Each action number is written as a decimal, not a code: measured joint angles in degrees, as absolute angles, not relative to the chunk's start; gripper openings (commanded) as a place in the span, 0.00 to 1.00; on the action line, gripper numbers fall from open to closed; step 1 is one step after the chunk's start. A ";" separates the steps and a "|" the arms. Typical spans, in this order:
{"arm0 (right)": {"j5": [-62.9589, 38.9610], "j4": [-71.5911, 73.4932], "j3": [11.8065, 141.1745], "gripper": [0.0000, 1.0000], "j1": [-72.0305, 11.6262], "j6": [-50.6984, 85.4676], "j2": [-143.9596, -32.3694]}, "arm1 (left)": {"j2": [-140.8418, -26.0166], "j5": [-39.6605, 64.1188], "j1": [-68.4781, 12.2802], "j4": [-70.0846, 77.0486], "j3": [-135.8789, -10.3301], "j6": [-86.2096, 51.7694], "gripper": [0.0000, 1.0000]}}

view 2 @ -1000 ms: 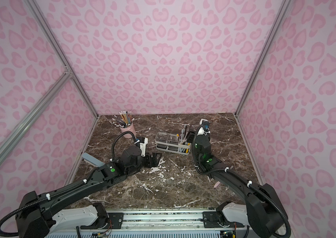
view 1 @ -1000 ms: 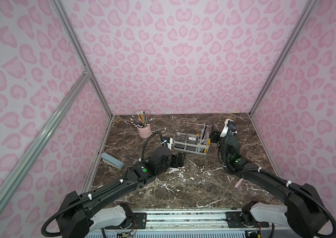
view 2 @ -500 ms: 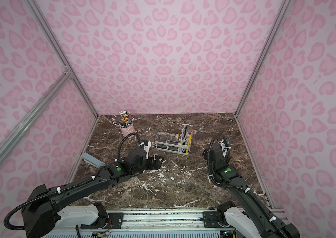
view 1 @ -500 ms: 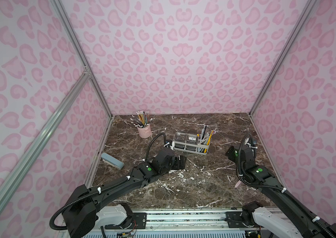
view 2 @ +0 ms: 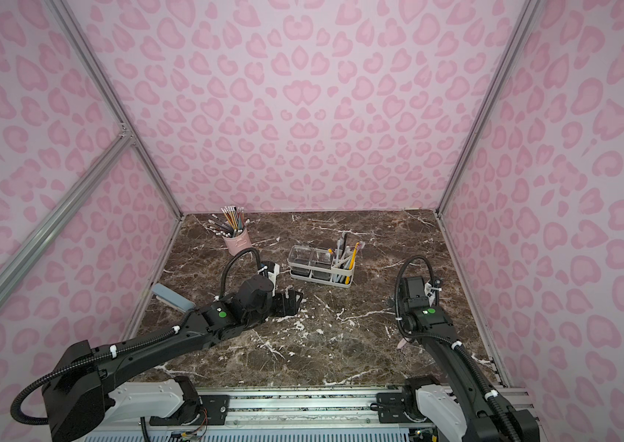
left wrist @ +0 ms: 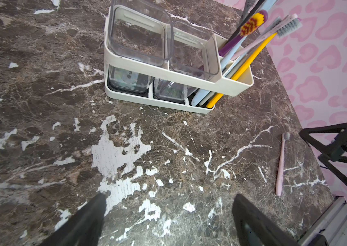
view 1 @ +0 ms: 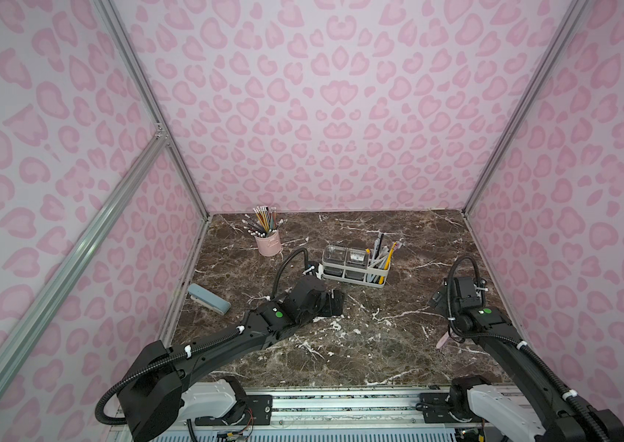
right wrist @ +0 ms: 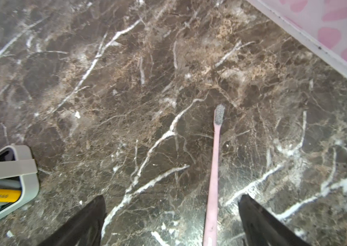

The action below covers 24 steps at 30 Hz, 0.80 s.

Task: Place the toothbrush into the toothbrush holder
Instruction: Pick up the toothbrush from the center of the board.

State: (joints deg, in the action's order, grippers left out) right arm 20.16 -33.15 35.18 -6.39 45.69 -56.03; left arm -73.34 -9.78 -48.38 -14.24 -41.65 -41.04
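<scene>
A pink toothbrush (right wrist: 214,166) with grey bristles lies flat on the marble table near the right wall, also seen in both top views (view 1: 441,340) (view 2: 402,343) and the left wrist view (left wrist: 280,166). My right gripper (right wrist: 172,200) hovers over its handle, open, with the handle between the fingers and nearer one of them, untouched. The white toothbrush holder (view 1: 375,282) (view 2: 342,280) (left wrist: 238,85) stands mid-table with two clear boxes and several brushes in its slotted end; its corner (right wrist: 29,181) shows beside the right gripper. My left gripper (left wrist: 168,199) (view 1: 335,302) is open and empty in front of the holder.
A pink cup of pencils (view 1: 268,243) (view 2: 237,243) stands at the back left. A grey-blue flat case (view 1: 208,299) (view 2: 172,296) lies by the left wall. The pink right wall and its metal edge run close beside the toothbrush and the right arm (view 1: 467,302).
My right gripper has pulled away from the holder toward the right front, opened wide, and now sits over the pink toothbrush. The left arm lowered slightly in front of the holder.
</scene>
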 measured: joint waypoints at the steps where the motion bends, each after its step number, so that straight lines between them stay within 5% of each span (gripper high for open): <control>1: 20.08 -33.50 35.48 1.00 -5.93 45.93 -56.88 | -73.06 -10.15 -48.51 -14.31 -41.41 -41.04 0.95; 11: 16.99 -34.57 35.55 0.92 2.26 45.67 -59.33 | -73.52 -13.65 -49.60 -15.40 -41.23 -41.04 0.96; 24: 10.39 -34.13 36.32 0.64 12.08 41.87 -68.01 | -76.60 -16.97 -50.43 -16.25 -41.34 -41.63 0.96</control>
